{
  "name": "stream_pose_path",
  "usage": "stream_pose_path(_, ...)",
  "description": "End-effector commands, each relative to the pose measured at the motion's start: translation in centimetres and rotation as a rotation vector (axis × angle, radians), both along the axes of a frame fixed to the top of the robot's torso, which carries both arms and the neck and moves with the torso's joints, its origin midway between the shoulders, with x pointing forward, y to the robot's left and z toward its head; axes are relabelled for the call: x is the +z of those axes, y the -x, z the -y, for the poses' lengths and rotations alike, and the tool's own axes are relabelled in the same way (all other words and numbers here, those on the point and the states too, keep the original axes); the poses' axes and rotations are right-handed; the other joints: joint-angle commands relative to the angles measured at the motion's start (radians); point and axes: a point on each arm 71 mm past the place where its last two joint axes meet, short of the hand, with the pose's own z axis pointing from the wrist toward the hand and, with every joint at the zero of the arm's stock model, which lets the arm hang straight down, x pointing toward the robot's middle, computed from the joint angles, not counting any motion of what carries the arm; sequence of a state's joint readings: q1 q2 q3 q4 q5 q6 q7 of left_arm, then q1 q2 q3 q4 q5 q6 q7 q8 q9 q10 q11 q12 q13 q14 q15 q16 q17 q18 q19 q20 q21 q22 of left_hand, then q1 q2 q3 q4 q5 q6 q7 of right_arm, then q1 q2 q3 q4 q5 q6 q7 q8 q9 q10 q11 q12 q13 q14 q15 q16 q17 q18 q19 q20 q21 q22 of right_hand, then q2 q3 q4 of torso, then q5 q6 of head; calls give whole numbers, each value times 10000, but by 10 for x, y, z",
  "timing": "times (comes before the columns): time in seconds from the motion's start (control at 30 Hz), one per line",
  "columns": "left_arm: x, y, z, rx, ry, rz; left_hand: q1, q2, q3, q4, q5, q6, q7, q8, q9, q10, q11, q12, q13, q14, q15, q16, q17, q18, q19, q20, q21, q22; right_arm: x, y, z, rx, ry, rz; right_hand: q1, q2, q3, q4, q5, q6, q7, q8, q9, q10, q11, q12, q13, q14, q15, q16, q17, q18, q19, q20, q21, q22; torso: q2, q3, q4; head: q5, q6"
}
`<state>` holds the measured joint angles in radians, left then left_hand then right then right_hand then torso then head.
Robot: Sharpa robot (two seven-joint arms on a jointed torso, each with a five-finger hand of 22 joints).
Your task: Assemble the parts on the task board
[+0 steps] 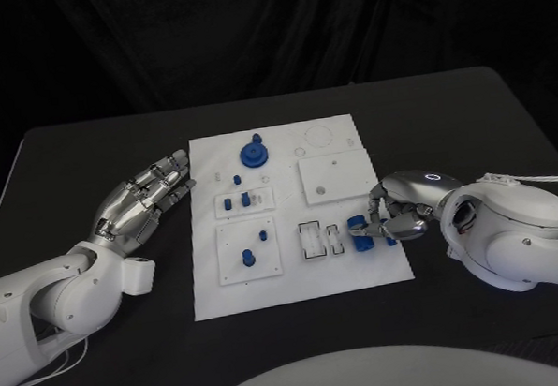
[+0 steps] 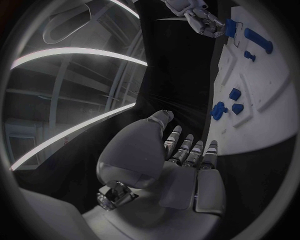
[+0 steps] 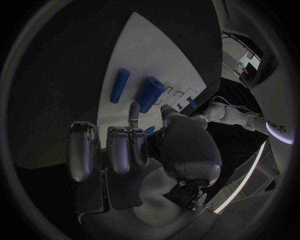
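Silver right hand (image 1: 397, 212) perhaps touching cylindrical blue parts (image 1: 360, 230), flat white task board (image 1: 356, 274)

The white task board (image 1: 296, 281) lies flat at the middle of the tabletop. A round blue part (image 1: 256, 153) stands near its far edge, small blue pegs (image 1: 234, 201) sit in the left-hand recesses, and short blue cylinders (image 1: 361, 233) lie by its right edge.

One scrap of lettering can be seen: dark letters on a white casing at the rim of the right wrist view, far behind the right hand (image 3: 134, 150).
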<state>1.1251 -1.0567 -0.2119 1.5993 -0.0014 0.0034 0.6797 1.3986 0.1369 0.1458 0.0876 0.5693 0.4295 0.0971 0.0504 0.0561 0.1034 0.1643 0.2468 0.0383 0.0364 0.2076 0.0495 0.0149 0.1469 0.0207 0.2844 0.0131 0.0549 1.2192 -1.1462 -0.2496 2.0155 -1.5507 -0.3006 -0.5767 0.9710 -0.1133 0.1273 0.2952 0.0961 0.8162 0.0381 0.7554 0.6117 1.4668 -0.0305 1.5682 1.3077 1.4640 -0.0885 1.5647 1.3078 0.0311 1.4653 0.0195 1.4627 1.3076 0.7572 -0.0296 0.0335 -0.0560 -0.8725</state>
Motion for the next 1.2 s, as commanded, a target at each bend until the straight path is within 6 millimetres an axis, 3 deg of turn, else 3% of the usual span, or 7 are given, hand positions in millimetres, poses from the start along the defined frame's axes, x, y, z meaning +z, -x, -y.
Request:
stream_pose_path(0.03,10,1,1,-28,810,1154,-24,99,35,-93,66,158,134,75,29,81,25,68,12,13,115,56,15,-35,9,62,24,20,-4,0,1,-109,409,-98,-126,8,48,2,-70,10,-53,47,33,1040,-53,26,2631,978,-71,-83,2196,5,629,-53,-99,2218,2,-9,-2,20,-2)
stream_pose_path(0.57,7,0,3,-277,798,881,-19,134,196,-266,66,326,221,112,50,222,227,265,38,163,262,222,56,-145,76,92,56,95,-21,-3,-8,-16,631,-704,-376,152,118,-21,37,54,-81,10,162,1040,-83,26,2631,924,-98,-179,1938,54,549,-77,-277,2150,-8,4,-10,63,-2)
stream_pose_path(0.8,7,0,4,-351,788,789,-117,116,337,-367,64,537,297,162,78,439,408,543,71,523,426,589,134,-331,110,85,64,96,-27,-5,-8,-36,932,-1080,-173,257,216,-33,1667,14,-76,-187,314,1040,-80,26,2631,886,-110,-268,1728,81,499,-89,-390,2108,-6,10,-1,82,-2)
stream_pose_path(0.93,6,0,4,-391,780,739,-141,109,363,-381,63,633,358,186,92,492,436,608,79,542,439,607,133,-351,118,83,66,99,-29,-5,-9,-58,974,-1165,92,261,448,-124,3663,15,-93,-308,389,1040,-97,26,2631,878,-126,-296,1670,90,485,-108,-429,2096,-7,3,-1,90,-2)
stream_pose_path(0.97,6,0,4,-405,779,724,-147,108,370,-385,62,658,380,193,95,505,441,622,80,533,442,599,129,-354,124,83,69,108,-29,-5,-9,-64,980,-1189,394,167,641,-262,4709,-19,-108,-353,427,1040,-107,26,2631,874,-141,-307,1649,93,484,-122,-436,2093,-6,1,0,87,-2)
stream_pose_path(1.07,6,0,5,-443,779,685,-156,108,385,-391,61,695,416,203,100,518,448,634,81,528,445,597,126,-360,133,85,73,118,-30,-6,-9,-110,911,-1253,605,65,857,-335,5521,1,-131,-314,565,1040,-134,26,2631,870,-155,-321,1618,97,479,-130,-458,2087,-7,-2,2,89,-2)
stream_pose_path(1.2,5,0,5,-476,763,630,-168,114,413,-403,60,761,486,220,110,535,445,653,81,534,452,608,127,-367,146,85,79,131,-29,-6,-11,-165,380,-1216,1025,-29,1464,-602,7219,-27,-238,-42,999,1040,-231,26,2631,878,-237,-313,1648,91,493,-203,-436,2097,-5,-7,4,106,-2)
